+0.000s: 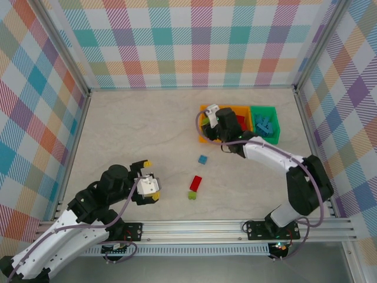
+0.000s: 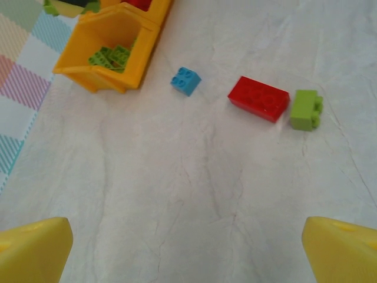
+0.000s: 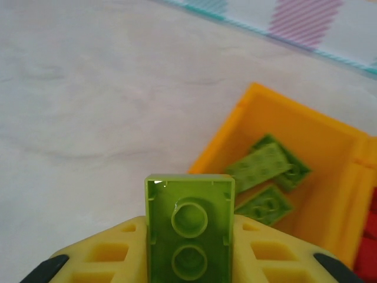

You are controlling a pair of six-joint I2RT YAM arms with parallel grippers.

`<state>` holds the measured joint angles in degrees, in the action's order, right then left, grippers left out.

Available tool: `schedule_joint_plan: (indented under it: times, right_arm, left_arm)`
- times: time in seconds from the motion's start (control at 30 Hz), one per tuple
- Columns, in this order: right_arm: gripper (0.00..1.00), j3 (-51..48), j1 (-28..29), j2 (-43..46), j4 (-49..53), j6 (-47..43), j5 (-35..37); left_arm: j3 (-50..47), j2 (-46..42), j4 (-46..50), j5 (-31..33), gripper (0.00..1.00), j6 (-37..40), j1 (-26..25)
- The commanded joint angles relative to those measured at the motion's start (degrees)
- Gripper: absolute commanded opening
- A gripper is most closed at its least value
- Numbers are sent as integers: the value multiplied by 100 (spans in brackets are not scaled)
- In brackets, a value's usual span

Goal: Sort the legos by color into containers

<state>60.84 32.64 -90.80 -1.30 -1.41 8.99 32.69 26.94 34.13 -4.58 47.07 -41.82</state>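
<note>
Lego (image 3: 189, 200) (lime, underside showing) clamped in R gripper (image 3: 189, 253); orange bin (image 3: 306, 112) just ahead-right. L gripper (image 2: 188, 250) wide open; blue brick (image 2: 185, 81), red brick (image 2: 259, 98), lime brick (image 2: 306, 109) ahead on tabletop (image 2: 177, 194).

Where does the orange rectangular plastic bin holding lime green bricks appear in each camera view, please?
Top external: the orange rectangular plastic bin sits right of centre, partly under the right arm.
Left wrist: upper left corner.
Right wrist: right side.
Shared landmark: red plastic bricks in the adjoining bin.
</note>
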Motion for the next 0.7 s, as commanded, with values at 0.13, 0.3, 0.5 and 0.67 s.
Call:
schedule_joint_plan:
  times: [0.13,0.3,0.5,0.67]
  right_arm:
    - [47,1082,-459,-1237,-60,388,-151]
    - [59,1001,-469,-976,-128,562,-248]
    - [74,218,-531,277,237,1072,-1355]
    - [77,-787,-531,1630,767,1690,-1750]
  left_arm:
    - [352,504,-433,635,100,-1333,164]
    - [862,925,-177,1240,100,-2297,166]
    - [1638,1790,535,864,100,-3274,167]
    - [1932,2569,-36,516,99,-4777,129]
